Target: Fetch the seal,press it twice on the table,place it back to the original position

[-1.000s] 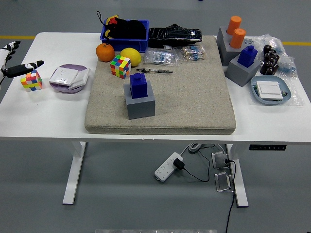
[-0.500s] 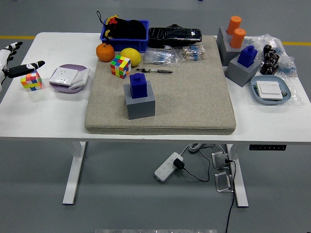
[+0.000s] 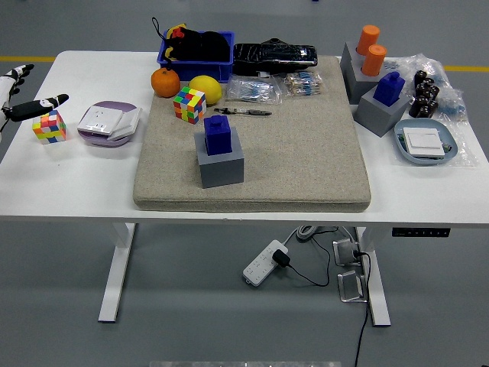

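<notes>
A dark blue seal (image 3: 217,133) stands upright in a grey block holder (image 3: 221,164) on the beige mat (image 3: 306,160), left of the mat's middle. A second blue seal (image 3: 390,86) sits in another grey holder (image 3: 379,112) at the right, off the mat. My left hand (image 3: 24,95) shows only at the far left edge, above the table's left end, far from both seals. Its fingers are spread and hold nothing. One black-tipped finger (image 3: 44,105) points right, just above a small colour cube (image 3: 48,126). My right hand does not appear.
On the mat's far side lie an orange (image 3: 165,82), a lemon (image 3: 205,89), a colour cube (image 3: 189,104) and bagged small parts (image 3: 256,90). A blue bin (image 3: 196,49), two orange cylinders (image 3: 370,47), a purple tray (image 3: 107,122) and a light blue tray (image 3: 424,142) stand around it.
The left hand stays still at the left edge. Nothing on the table has moved.
</notes>
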